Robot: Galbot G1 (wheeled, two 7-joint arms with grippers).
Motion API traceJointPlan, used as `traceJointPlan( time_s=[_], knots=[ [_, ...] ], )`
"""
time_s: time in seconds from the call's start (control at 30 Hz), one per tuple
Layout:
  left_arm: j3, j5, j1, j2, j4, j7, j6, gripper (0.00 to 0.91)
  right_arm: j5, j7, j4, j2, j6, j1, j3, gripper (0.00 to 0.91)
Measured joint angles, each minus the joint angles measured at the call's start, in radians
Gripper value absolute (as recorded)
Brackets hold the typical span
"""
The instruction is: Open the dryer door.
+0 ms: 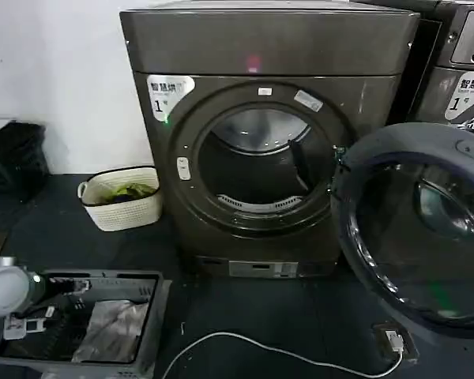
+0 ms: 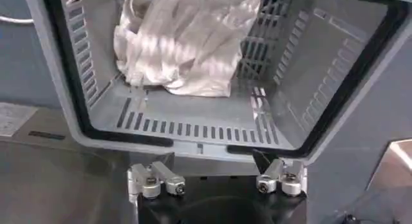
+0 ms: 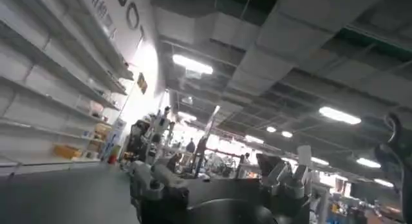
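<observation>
1. Nearest the head camera, at about 8 o'clock, sits a grey slotted plastic basket (image 1: 146, 316) on the dark floor (image 1: 245, 316), with crumpled pale cloth (image 1: 110, 332) inside; the left arm's white rounded casing hangs over its far left corner.
2. Left claw (image 2: 217, 180) shows in its wrist view with its two metal-tipped fingers (image 2: 154, 180) spread wide apart, just above the basket's rim, gripping nothing.
3. Right claw (image 3: 219, 183) points up toward a ceiling with strip lights; its fingers stand apart with nothing between them.
4. At 12 o'clock stands the dryer (image 1: 261, 55), a boxy machine in dark grey-brown brushed metal, with a round front opening showing the shiny drum and a white sticker marked "1" at its upper left.
5. Swung fully open at 3 o'clock is the dryer door (image 1: 419, 229), a large round porthole with a dark grey plastic inner side around tinted glass, hinged at the opening's right edge; it lies well apart from the left claw, across the floor.
6. At 10 o'clock a cream woven-look basket (image 1: 122, 207) holds something green.
7. White cable (image 1: 276, 351) curves over the floor to a small plug (image 1: 393, 341) near 5 o'clock.
</observation>
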Motion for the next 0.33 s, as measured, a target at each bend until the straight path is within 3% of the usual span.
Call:
traceJointPlan(
  time_s=[0.33],
  knots=[
    [-0.001,0.004,0.003,0.000,0.001,-0.001,0.000,0.907,-0.001,-0.004,-0.002,0.000,0.004,0.003,-0.002,0.907]
  ],
)
